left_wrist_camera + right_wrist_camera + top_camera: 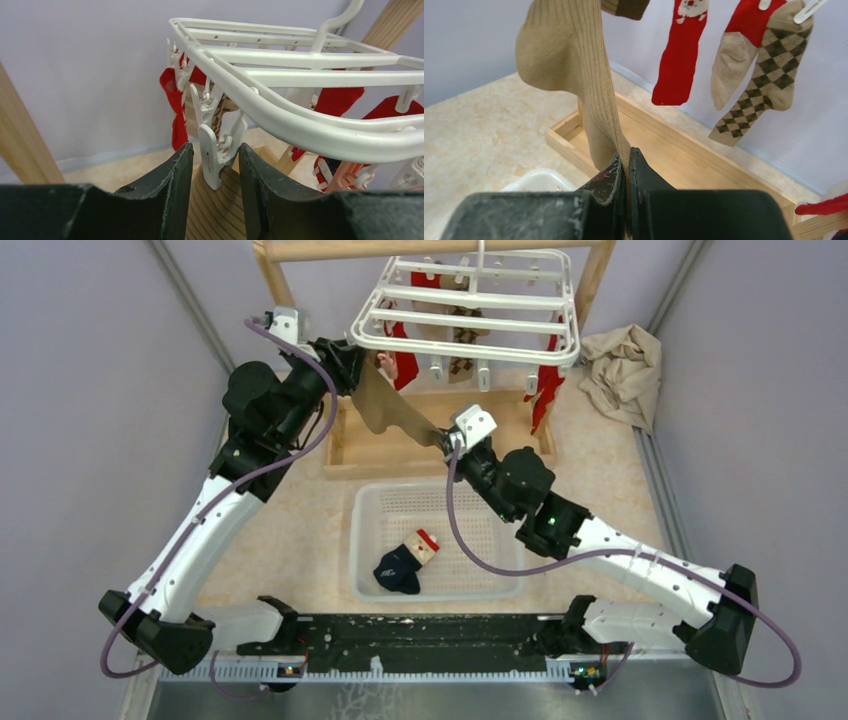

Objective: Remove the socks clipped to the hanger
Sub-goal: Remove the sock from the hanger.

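The white hanger (pixel 470 310) hangs from the wooden frame, with several socks clipped under it. At its left corner a tan sock (pixel 400 415) stretches down from a white clip (pixel 215 155). My left gripper (pixel 214 150) is open, with one finger on each side of that clip; the right finger sits close against it and the left one stands off. My right gripper (pixel 626 156) is shut on the tan sock's (pixel 569 60) lower end and holds it taut. A red Santa sock (pixel 679 55), a tan-and-red sock (pixel 734 65) and an argyle sock (pixel 769 80) hang behind.
A white perforated basket (pixel 370 540) sits below the right arm, holding a navy and beige sock (pixel 398 570) with a red cuff. The frame's wooden base tray (pixel 684 155) lies under the hanger. A crumpled beige cloth (pixel 622 370) sits at the back right.
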Available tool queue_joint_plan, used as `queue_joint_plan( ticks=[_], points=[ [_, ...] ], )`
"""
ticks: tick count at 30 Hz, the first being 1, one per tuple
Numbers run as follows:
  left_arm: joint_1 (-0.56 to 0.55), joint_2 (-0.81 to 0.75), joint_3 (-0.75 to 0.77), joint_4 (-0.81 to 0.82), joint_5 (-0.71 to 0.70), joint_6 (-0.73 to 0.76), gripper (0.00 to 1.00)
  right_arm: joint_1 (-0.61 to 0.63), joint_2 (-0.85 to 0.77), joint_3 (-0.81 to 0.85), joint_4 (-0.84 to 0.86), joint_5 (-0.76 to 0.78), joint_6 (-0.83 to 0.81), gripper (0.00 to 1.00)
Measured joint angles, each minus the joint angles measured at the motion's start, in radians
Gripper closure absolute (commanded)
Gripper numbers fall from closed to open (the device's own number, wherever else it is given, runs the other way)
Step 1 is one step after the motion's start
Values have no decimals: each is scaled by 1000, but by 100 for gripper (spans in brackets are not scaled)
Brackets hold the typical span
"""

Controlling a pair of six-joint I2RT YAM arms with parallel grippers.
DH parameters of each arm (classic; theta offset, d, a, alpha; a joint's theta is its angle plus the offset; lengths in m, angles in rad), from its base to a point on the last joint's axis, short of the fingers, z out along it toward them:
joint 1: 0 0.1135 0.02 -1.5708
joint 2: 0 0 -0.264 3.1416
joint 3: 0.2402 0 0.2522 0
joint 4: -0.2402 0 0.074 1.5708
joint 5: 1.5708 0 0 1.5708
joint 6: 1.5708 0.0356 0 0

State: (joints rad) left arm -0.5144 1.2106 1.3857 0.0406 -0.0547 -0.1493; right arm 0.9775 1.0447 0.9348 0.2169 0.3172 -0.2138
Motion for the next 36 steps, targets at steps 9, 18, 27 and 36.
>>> queue_joint_plan(
  ticks=[9, 18, 27, 36],
  points=[
    [-13, -9, 16, -75, -117, 3, 43, 26, 83, 89, -42, 30, -16, 100],
    [-16, -12, 27, -93, -110, 5, 32, 63, 87, 94, -51, 70, -38, 100],
    [-18, -34, 28, -94, -109, 8, 31, 74, 104, 94, -53, 81, -38, 100],
    [-25, -11, 110, -94, -109, 3, 33, 76, 118, 95, -53, 82, -38, 100]
  ],
)
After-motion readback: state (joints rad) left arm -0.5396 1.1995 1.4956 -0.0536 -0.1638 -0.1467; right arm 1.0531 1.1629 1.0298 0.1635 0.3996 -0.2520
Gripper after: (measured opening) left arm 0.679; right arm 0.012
